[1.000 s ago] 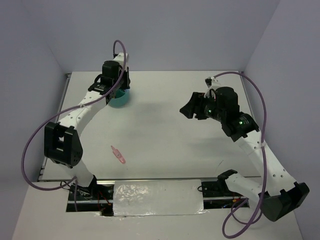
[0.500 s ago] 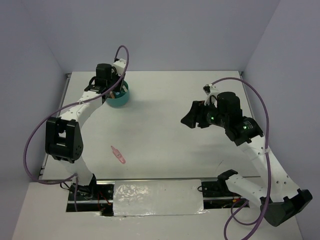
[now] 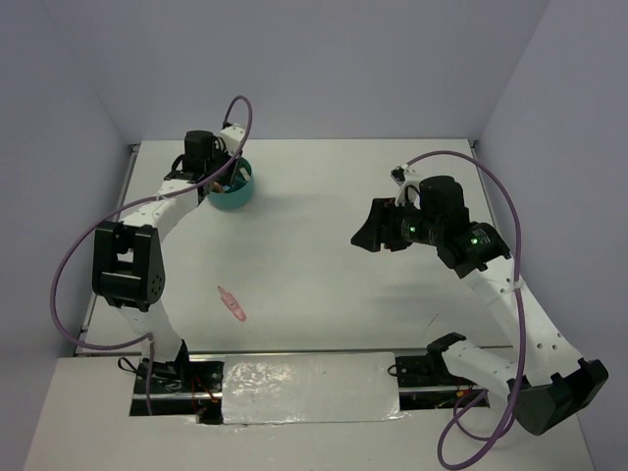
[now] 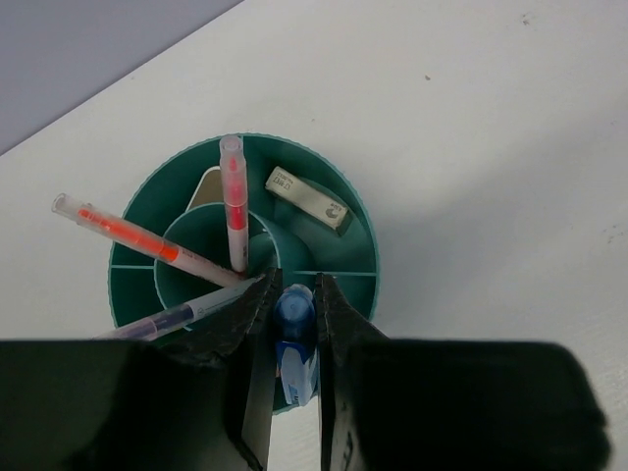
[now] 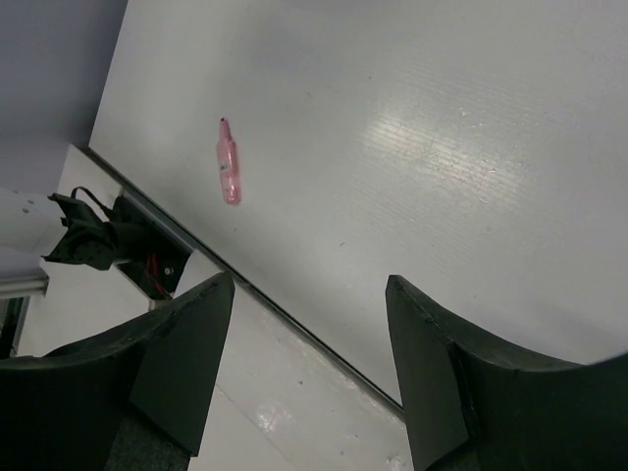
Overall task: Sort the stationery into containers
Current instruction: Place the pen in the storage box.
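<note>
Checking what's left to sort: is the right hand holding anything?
No, the right hand is open and empty; the pink marker lies on the table.

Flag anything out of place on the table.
One pink marker lies alone on the table, well apart from the teal organiser and not yet sorted. Nothing looks spilled or damaged.

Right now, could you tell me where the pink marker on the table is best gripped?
Probably mid-barrel, from straight above, with the jaws across its narrow width. The pink marker lies flat and alone on the table and one end is narrower, so the wider body should give the surest hold.
</note>
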